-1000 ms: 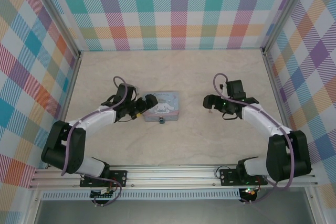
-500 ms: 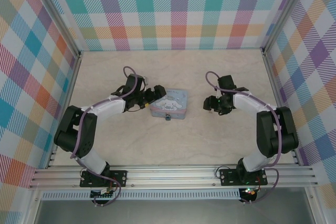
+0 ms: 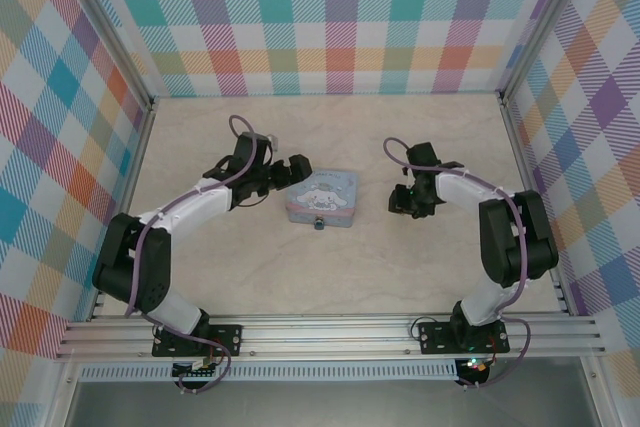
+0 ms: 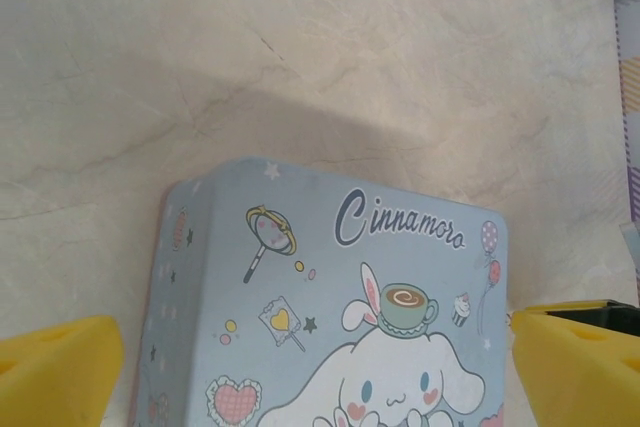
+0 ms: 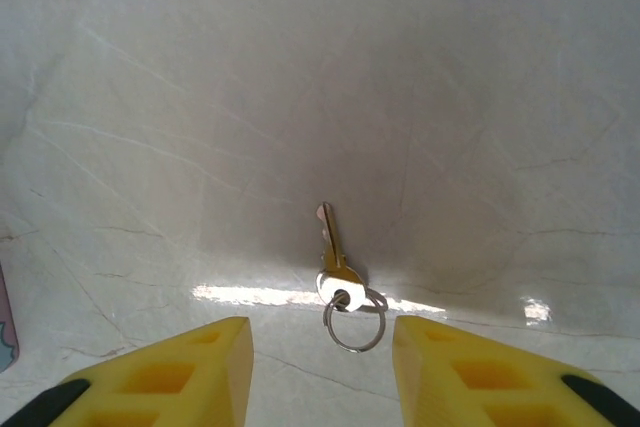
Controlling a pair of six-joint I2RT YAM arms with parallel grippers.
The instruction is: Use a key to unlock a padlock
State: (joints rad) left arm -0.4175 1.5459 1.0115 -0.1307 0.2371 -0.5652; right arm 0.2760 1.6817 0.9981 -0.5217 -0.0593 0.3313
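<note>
One key (image 5: 334, 247), thin, dull brass-brown. Lies flat on the pale marbled table (image 5: 470, 97), blade pointing away from the wrist camera, bow nearest it. Carries a small wire ring (image 5: 355, 327) through the bow; the ring rests on the table too.

Right gripper (image 5: 319, 339): hangs over the key with jaws partly open, holding nothing. Yellow fingers (image 5: 170, 377) stand to either side of the ring, apart from it, with the bow just ahead of the gap.

One padlock (image 3: 318, 224), tiny and dark. Sits at the middle of the near side of the tin (image 3: 325, 195), well apart from the key. Appears to touch the tin; too small to tell whether fastened to it or merely resting against it.

Left gripper (image 4: 318, 335): hovers above the cartoon lid with jaws wide, one finger off each short side, gripping nothing.

Step in hand, as judged: picking up the key with the right gripper. Handling notes:
- Nudge forward so the bow, not the ring, sits between the pads.
- Descend straight and slowly until the tips all but touch the table; a flat, thin key probably slides or tips if struck from one side.
- Close across the bow's edges, leaving the whole blade free for the keyhole.
- Keep the ring outside the pinch; caught wire likely twists the key on lifting.
- Check blade alignment in the wrist view before carrying towards the padlock.
</note>
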